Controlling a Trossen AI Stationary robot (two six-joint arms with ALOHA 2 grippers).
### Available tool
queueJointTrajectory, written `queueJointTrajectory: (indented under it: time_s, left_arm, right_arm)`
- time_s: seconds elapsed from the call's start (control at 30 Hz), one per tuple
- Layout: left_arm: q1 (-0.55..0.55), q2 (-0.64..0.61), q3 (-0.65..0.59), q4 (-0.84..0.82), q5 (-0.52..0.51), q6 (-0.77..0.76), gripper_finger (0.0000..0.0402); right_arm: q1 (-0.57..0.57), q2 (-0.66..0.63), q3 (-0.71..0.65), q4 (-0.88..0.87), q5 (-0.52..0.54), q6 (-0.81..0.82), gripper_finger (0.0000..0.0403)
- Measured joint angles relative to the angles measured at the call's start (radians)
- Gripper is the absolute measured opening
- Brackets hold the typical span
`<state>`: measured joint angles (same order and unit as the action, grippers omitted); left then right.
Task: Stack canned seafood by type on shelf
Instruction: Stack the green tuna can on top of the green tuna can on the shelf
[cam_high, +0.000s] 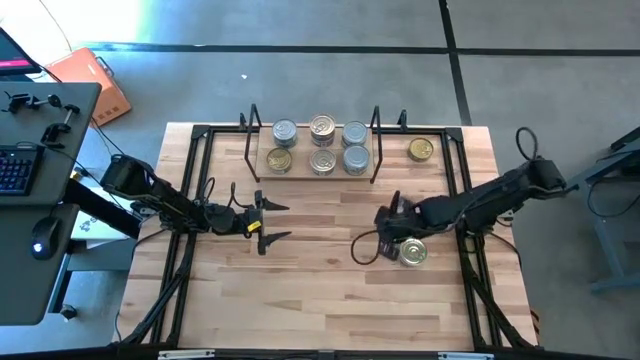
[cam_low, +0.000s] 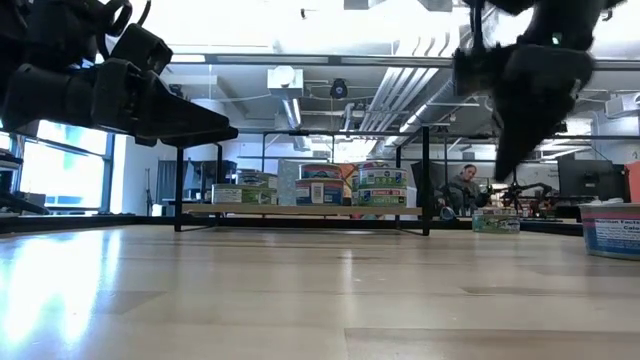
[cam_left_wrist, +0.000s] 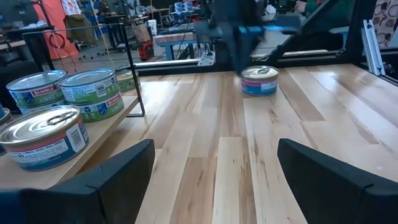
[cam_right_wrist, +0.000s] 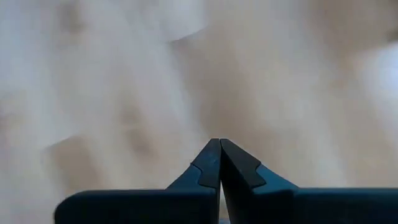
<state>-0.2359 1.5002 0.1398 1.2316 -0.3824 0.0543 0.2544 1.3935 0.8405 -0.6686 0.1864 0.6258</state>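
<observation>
- High view: we see the shelf (cam_high: 300, 166) at the far middle of the worktop (cam_high: 320, 290), carrying more than six tins in two rows of three spots, some stacked two high, between its black wire uprights.
- We count two tins off the shelf: a gold-topped tin (cam_high: 421, 150) on the worktop just to the right of the shelf, and a loose tin (cam_high: 412, 252) on the worktop near the right side, well apart from the shelf.
- The right hand (cam_high: 385, 232) is just beside the loose tin, on its shelf-facing side. The right wrist view shows its two fingers pressed together with nothing between them, over bare wood.
- The left hand (cam_high: 278, 222) hovers over the worktop left of centre, fingers spread wide and empty, pointing toward the right arm.
- We judge the step in hand to be moving the right hand away from the loose tin, toward the gold-topped tin by the shelf. To pick that tin up well, we would first part the right fingers fully, then centre them across the round wall of the tin before closing, so the tin does not slide away on the smooth wood.
- We would carry the tin level and set it squarely on a tin of matching type, clear of the wire uprights.
- Appearance: the tins are short and round. On the shelf, tops read partly silver, partly yellowish. The left wrist view shows green and white labels on two shelf tins (cam_left_wrist: 87, 93) and a red and blue label on a nearer one (cam_left_wrist: 43, 137).
- The loose tin shows a pale metal top with a pull tab.
</observation>
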Motion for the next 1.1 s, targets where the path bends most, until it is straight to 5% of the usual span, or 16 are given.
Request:
queueJointTrajectory:
  time_s: [0.17, 0.37, 0.7, 1.1]
  left_arm:
    - [0.000, 0.000, 0.018, 0.000, 0.000, 0.002, 0.0335]
    - [0.000, 0.000, 0.044, -0.007, 0.000, 0.039, 0.0335]
    - [-0.023, 0.000, 0.046, -0.010, 0.001, 0.020, 0.0335]
    - [-0.047, 0.000, 0.045, -0.016, -0.023, 0.035, 0.0335]
  right_arm:
    - [-0.050, -0.023, 0.103, -0.382, 0.312, 0.087, 0.0000]
    - [-0.365, -0.028, 0.057, -0.466, 0.439, 0.043, 0.0000]
    - [-0.880, -0.028, -0.041, -0.037, 0.319, -0.404, 0.0000]
    - [-1.150, -0.026, -0.111, 0.185, 0.178, -0.494, 0.0000]
